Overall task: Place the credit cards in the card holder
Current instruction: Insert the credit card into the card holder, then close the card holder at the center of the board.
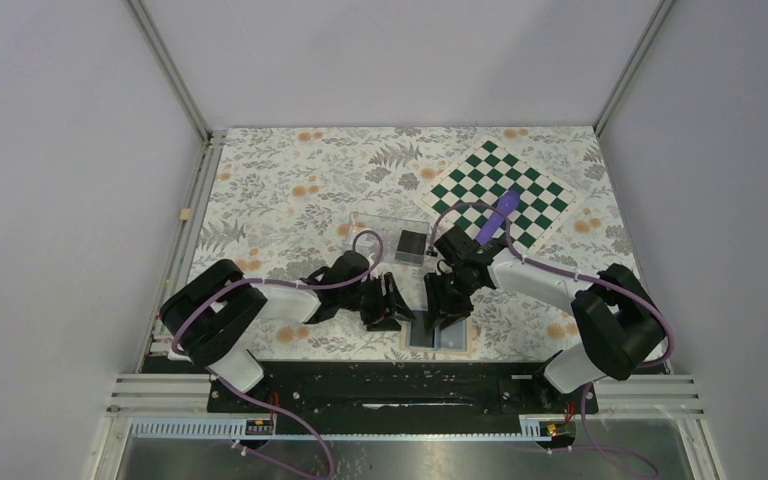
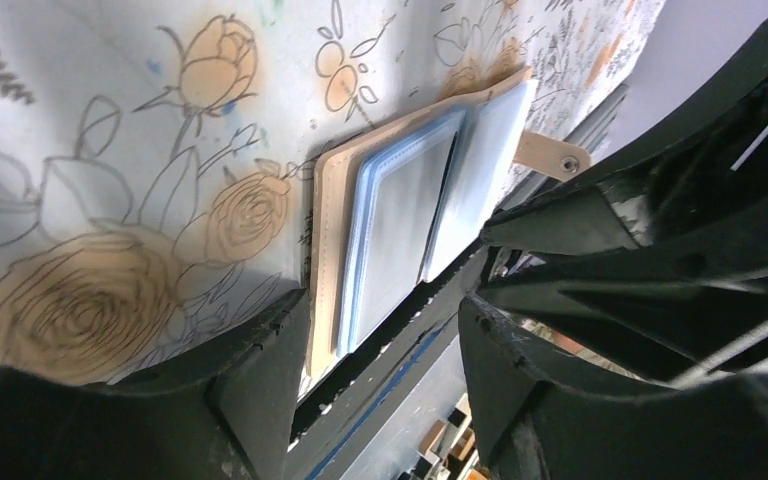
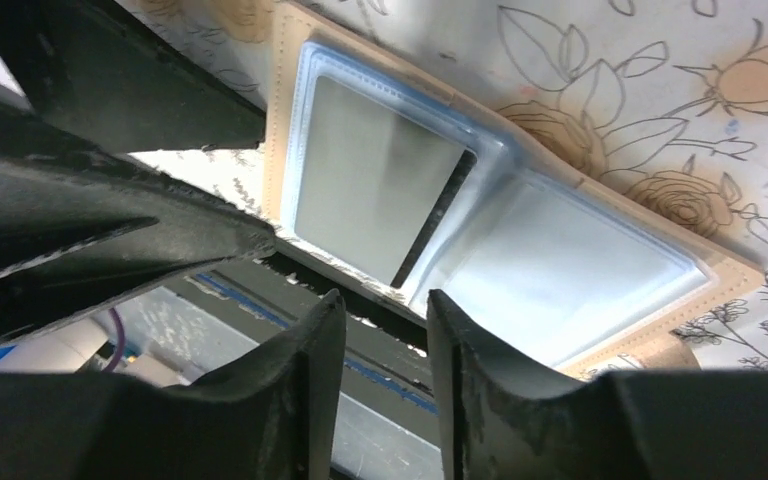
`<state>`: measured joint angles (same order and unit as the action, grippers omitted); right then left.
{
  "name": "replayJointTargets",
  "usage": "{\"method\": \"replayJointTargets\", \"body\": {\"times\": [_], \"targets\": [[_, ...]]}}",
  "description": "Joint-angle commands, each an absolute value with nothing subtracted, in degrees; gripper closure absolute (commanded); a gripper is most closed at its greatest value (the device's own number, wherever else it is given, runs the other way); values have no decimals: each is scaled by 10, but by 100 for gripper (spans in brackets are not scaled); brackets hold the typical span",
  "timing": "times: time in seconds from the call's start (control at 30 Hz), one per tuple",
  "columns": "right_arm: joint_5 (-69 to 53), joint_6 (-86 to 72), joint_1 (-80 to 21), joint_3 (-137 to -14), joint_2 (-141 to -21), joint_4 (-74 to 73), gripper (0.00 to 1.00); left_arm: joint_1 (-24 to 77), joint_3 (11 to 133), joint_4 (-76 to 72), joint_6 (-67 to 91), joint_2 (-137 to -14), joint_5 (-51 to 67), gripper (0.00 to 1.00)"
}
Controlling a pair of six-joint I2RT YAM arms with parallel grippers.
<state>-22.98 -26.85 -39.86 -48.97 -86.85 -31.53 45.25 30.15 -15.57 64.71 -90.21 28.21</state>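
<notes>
Your left end effector (image 2: pixel 380 335) gapes empty and your right end effector (image 3: pixel 382 315) is barely parted, both at the unfolded card holder (image 3: pixel 560 270).

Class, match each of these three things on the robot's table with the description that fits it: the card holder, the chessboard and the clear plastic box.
Things:
1. card holder
2. chessboard
3. clear plastic box

Descriptions:
A. green and white, at the far right of the table
B. lying open at the near edge, blue-grey inside showing
C. near the middle, with a dark item inside

Pairs: 1-B; 2-A; 3-C
</notes>
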Motion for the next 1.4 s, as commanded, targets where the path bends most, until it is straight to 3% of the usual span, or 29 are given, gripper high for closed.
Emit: {"method": "replayJointTargets", "body": {"times": [0.0,0.2,0.5,0.67,0.77,0.83,0.9,1.17,1.37], "targets": [[-186,-245,-401,-470,-885,-326,64,451,290,-226,662,-941,293,43],[-187,-239,-397,-448,-920,-293,80,452,286,-280,676,-935,316,46],[-212,-240,-397,-457,-935,-274,84,472,323,-303,673,-907,358,52],[-224,-246,-397,-462,-928,-273,84,482,355,-177,621,-911,317,59],[-234,-252,-397,-469,-919,-273,83,491,396,-49,569,-912,268,72],[-241,-254,-397,-475,-907,-275,81,492,405,-15,559,-906,248,92],[-242,-257,-397,-482,-887,-282,78,492,410,23,553,-888,221,100],[-177,-234,-397,-529,-815,-344,47,492,478,258,494,-807,99,100],[-143,-217,-401,-558,-831,-372,36,492,528,387,473,-783,40,100]]}}
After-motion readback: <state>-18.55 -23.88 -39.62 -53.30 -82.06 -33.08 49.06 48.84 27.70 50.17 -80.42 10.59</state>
